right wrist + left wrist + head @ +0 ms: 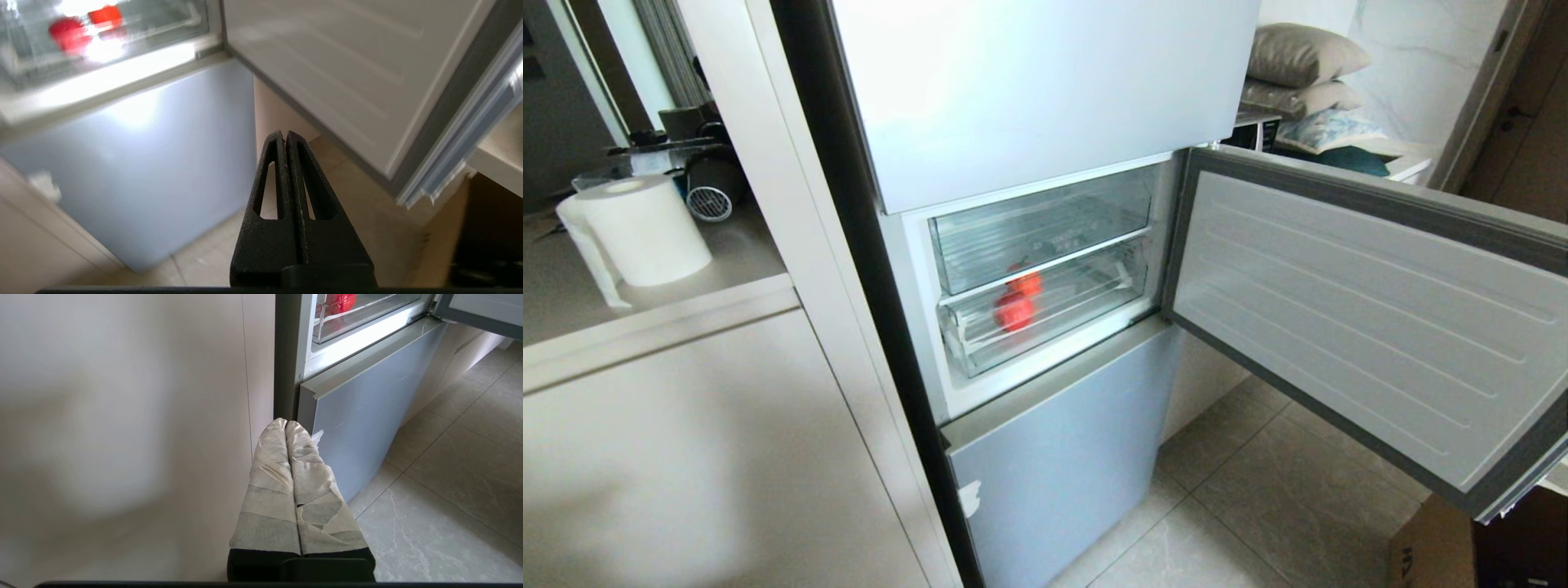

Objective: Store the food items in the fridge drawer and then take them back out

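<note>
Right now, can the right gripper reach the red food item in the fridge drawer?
Probably not yet. The fridge door is open, but the food item sits inside the fridge drawer, which is pushed in. The right gripper is shut, low and away from it.

The food item [1014, 311] is glowing orange-red behind the clear plastic of the fridge drawer [1045, 322], while the fridge door [1372, 318] is showing a pale whitish ribbed inner panel framed in dark grey. The lower fridge front [1054, 457] is reading as pale blue-grey — the floor tiles [1258, 490] beside it are showing grey-beige veined marbling. The left end effector [286, 424] is wearing whitish-grey tape wrapping, the right end effector [284, 133] is appearing plain black, and the paper roll [641, 229] is sitting white on the beige desk [572, 302].
</note>
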Controlling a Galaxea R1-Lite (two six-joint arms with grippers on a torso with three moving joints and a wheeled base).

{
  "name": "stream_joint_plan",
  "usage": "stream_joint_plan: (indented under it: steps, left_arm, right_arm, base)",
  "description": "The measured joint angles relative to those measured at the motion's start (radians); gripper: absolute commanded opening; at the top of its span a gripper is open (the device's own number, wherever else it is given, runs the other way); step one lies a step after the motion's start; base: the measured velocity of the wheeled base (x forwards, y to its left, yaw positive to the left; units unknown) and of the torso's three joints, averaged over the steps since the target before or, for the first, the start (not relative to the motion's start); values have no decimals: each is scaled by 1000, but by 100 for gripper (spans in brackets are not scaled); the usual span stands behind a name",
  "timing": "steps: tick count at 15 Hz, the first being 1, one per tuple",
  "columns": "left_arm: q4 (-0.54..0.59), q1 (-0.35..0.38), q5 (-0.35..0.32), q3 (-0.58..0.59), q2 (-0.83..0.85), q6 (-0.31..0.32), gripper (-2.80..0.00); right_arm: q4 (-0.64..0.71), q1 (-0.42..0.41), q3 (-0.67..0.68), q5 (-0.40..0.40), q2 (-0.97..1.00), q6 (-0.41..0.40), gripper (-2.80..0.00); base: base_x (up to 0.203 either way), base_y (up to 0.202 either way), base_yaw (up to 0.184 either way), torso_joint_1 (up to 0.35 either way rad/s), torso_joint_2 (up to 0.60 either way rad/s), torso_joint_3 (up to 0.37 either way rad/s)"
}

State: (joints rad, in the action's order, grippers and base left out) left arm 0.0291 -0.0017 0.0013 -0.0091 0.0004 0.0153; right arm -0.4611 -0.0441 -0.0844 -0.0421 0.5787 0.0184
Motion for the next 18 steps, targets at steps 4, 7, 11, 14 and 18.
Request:
stream_joint_plan:
  steps: [4, 7, 11, 14, 18]
  left_arm:
    - [0, 0, 0, 0, 0, 0, -280]
    - [0, 0, 0, 0, 0, 0, -280]
    - [0, 0, 0, 0, 0, 0, -280]
    - [0, 0, 0, 0, 0, 0, -280]
    - [0, 0, 0, 0, 0, 0, -280]
  right_arm:
    - [310, 20, 55, 16, -377, -97, -280]
    - [457, 34, 79, 25, -519, -85, -280]
    - [457, 38, 83, 47, -569, -18, -280]
    - [458, 38, 84, 47, -577, -18, -280]
    - [460, 38, 84, 47, -578, -17, -280]
  base:
    - [0, 0, 0, 0, 0, 0]
    - [0, 0, 0, 0, 0, 0]
    - [0, 0, 0, 0, 0, 0]
    - [0, 0, 0, 0, 0, 0]
    - [1, -10, 126, 1, 3, 4]
